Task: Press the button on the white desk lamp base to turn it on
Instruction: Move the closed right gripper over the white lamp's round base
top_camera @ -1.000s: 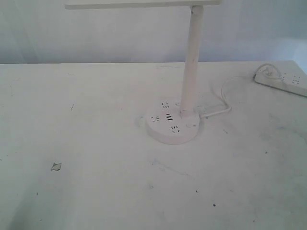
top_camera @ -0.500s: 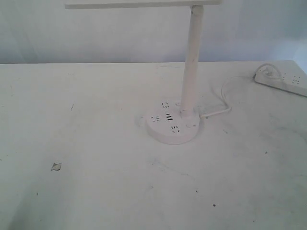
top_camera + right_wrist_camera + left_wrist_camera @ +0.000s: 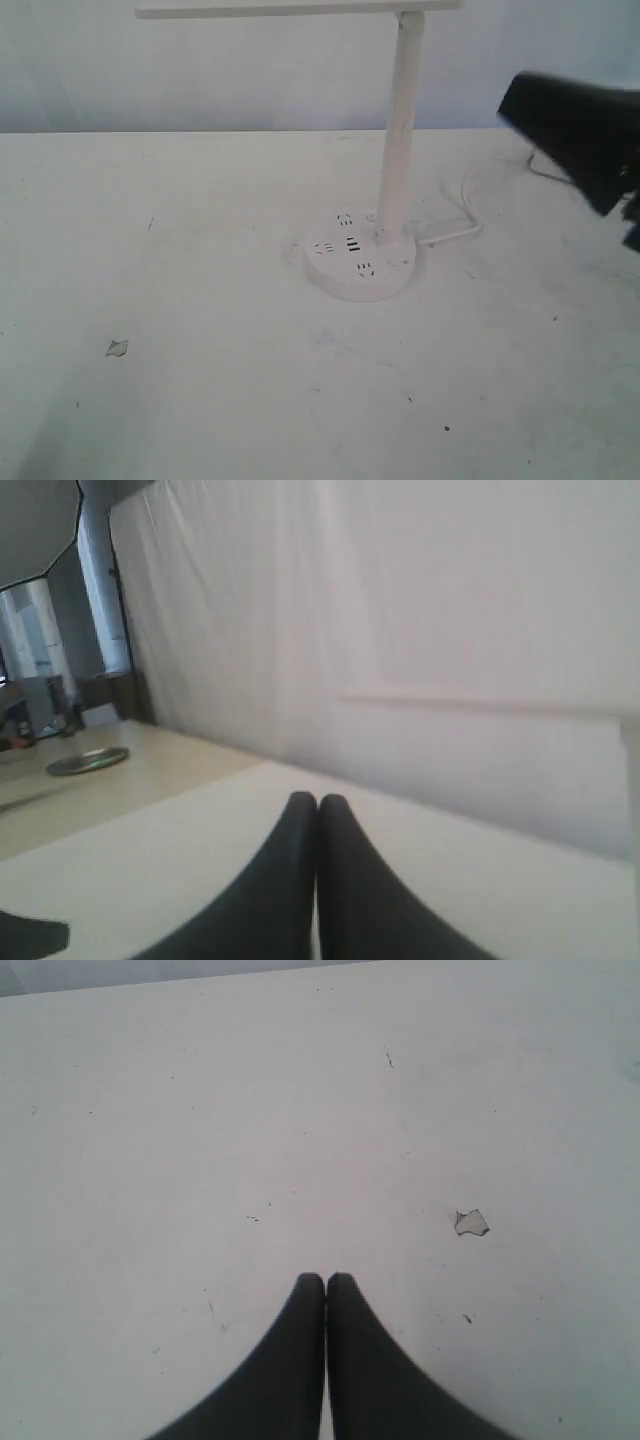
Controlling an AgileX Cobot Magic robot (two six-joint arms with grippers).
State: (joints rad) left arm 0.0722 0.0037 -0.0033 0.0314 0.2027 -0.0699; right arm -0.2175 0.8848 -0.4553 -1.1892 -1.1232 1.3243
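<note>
The round white desk lamp base [image 3: 360, 264] sits on the table right of centre, with socket holes and dark USB slots on top. Its slim white pole [image 3: 398, 130] rises to the lamp head [image 3: 298, 8] at the top edge. My right arm [image 3: 580, 130] hangs as a dark blur at the right edge, above the table and well right of the pole. The right gripper [image 3: 317, 800] is shut on nothing and faces a white curtain. The left gripper [image 3: 325, 1278] is shut and empty over bare table; it does not show in the exterior view.
A white cable [image 3: 455, 232] runs from the base toward the back right, under the right arm. A small chipped patch [image 3: 117, 347] marks the table at the front left, also the patch [image 3: 471, 1222] near the left gripper. A white backdrop [image 3: 200, 70] closes the far side.
My right arm has come into the exterior view from the right edge and now covers the power strip that showed there. The lamp has not moved.
</note>
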